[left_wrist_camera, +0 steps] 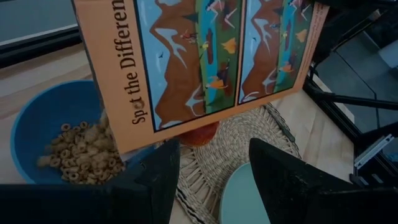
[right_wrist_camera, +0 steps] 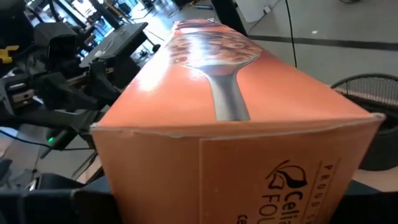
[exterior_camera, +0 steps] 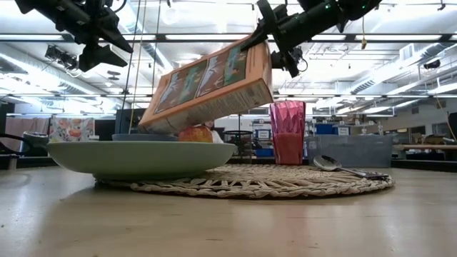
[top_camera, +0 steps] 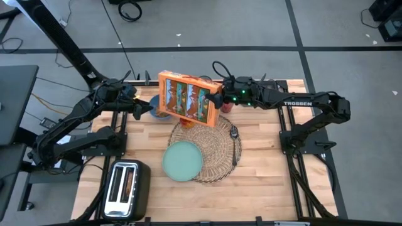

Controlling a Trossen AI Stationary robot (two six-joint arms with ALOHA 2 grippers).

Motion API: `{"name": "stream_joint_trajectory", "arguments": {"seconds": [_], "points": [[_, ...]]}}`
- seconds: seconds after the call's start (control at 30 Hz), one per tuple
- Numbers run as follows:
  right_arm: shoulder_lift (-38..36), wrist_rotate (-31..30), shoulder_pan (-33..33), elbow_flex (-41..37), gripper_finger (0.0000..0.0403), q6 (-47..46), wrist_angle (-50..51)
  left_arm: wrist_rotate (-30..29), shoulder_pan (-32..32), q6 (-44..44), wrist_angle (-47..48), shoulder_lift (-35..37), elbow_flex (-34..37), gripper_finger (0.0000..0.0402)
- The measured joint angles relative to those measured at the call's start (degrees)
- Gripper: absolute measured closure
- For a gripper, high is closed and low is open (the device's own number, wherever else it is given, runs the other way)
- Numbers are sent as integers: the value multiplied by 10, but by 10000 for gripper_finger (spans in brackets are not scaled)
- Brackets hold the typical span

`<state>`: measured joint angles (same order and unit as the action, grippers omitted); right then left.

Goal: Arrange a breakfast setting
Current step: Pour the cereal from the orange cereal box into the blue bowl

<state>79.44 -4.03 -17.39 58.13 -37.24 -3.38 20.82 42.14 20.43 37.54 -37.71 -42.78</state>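
The orange cereal box hangs tilted over the far part of the table, held by my right gripper. Its lower end points into the blue bowl, which holds cereal rings. My left gripper is open and empty in the air beside the bowl, on the side toward the table's left edge. The red apple sits under the box. The pale teal plate lies on the near left rim of the wicker placemat. The dark spoon lies on the mat's right side. The red cup stands behind the mat. My right gripper holds the cereal box by its raised end, the end toward the table's right. It comes at the box roughly level from the table's right. The box itself hides the fingers in the right wrist view. The box is lifted clear and slants down toward the bowl.
A silver toaster stands at the near left corner. A grey tray shows behind the cup. Bare wood lies to the right of the mat.
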Motion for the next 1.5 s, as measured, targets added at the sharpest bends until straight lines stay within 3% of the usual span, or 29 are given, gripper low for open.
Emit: {"name": "stream_joint_trajectory", "arguments": {"seconds": [1.5], "points": [[-1,1,-6,0,156,-153,5,6,0,-6,-40,0,0,203]]}}
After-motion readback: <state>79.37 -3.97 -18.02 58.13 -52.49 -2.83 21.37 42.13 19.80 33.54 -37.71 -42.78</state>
